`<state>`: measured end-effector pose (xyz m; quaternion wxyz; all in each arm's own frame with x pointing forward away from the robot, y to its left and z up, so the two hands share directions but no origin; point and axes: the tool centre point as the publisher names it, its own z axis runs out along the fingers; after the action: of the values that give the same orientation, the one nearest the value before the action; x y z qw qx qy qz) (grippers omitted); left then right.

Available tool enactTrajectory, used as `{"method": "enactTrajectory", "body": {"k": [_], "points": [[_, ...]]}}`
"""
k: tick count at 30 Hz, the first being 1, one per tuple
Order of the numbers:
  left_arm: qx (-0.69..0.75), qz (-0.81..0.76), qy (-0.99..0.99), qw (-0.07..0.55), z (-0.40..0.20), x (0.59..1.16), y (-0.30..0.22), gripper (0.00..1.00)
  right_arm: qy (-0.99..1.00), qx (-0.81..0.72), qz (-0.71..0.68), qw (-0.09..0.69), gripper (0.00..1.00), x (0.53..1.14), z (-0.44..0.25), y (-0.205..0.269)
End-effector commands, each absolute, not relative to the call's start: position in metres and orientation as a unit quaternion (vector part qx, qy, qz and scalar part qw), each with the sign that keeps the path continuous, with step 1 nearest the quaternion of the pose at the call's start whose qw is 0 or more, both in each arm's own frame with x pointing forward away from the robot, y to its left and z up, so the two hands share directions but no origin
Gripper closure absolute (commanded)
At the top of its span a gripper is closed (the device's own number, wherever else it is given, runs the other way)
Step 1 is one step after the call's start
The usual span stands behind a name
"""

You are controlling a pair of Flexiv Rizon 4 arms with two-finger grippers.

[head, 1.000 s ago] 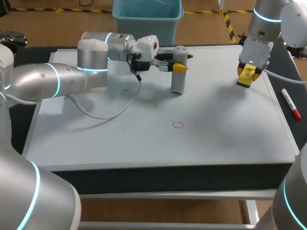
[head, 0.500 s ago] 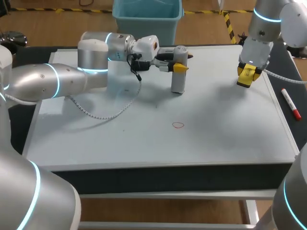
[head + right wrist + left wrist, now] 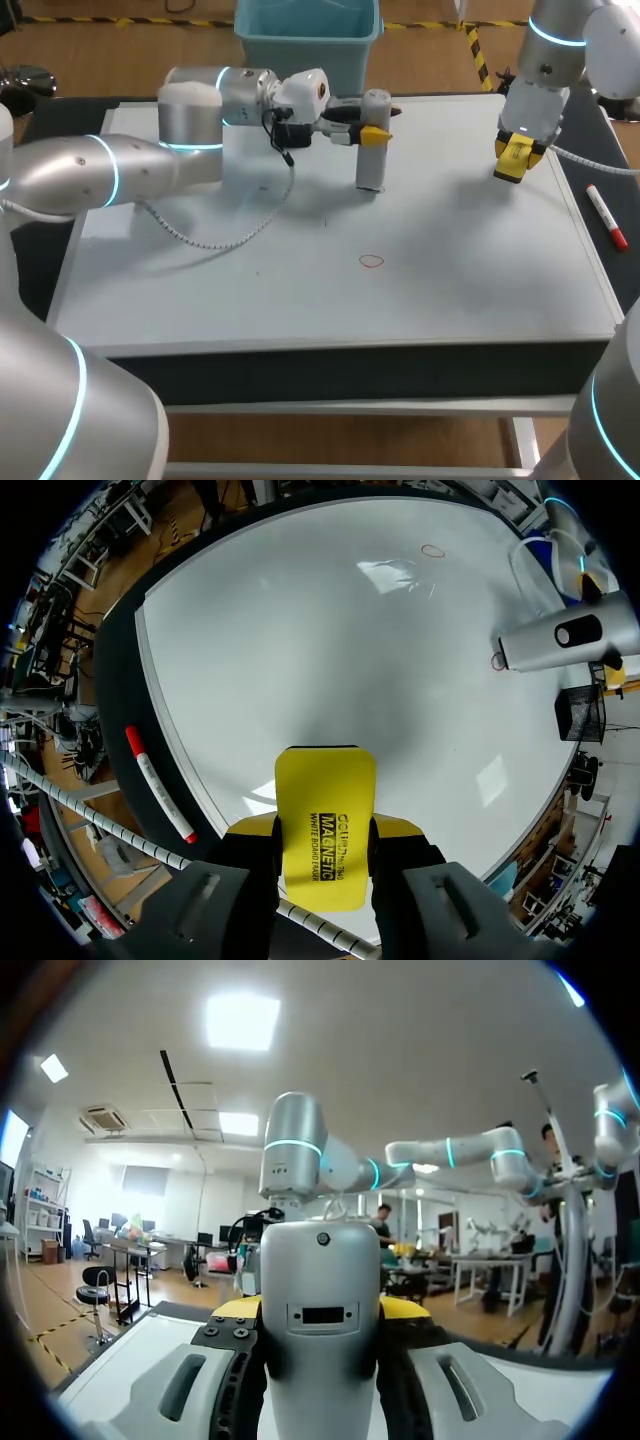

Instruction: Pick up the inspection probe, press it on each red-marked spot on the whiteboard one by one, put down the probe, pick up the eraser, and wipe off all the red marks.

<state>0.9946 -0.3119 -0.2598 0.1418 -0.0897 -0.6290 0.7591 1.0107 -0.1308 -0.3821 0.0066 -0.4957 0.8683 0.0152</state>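
Probe [image 3: 371, 165] stands upright near the whiteboard's [image 3: 300, 300] far edge, clamped between the left gripper's [image 3: 374, 133] fingers. Right gripper [image 3: 515, 155] grips the eraser [image 3: 325, 800] over the far right corner.

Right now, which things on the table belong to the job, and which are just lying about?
Job: probe in left gripper; eraser in right gripper; red mark; whiteboard.
Lying about: red marker beside the whiteboard.
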Motion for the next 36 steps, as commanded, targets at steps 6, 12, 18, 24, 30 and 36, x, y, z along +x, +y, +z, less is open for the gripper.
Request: {"method": "enactTrajectory", "body": {"k": [6,12,18,24,30,36], "points": [[-0.045,0.746,-0.660,0.073,-0.222,0.972,-0.278,1.00,0.868,-0.497,0.014,0.005,1.00,1.011,-0.381,-0.131],[-0.022,0.749,-0.661,0.038,-0.215,0.971,-0.251,1.00,0.868,-0.497,0.014,0.005,1.00,1.011,-0.381,-0.131],[0.003,0.749,-0.663,0.010,-0.216,0.970,-0.221,1.00,0.868,-0.497,0.014,0.005,1.00,1.011,-0.381,-0.131],[0.037,0.743,-0.667,-0.027,-0.218,0.968,-0.183,1.00,0.868,-0.497,0.014,0.005,1.00,1.011,-0.381,-0.131],[0.071,0.746,-0.660,-0.056,-0.223,0.969,-0.143,1.00,0.868,-0.497,0.014,0.005,1.00,1.011,-0.381,-0.131],[0.097,0.747,-0.653,-0.078,-0.228,0.968,-0.111,1.00,0.868,-0.497,0.014,0.005,1.00,1.011,-0.381,-0.131]]}}
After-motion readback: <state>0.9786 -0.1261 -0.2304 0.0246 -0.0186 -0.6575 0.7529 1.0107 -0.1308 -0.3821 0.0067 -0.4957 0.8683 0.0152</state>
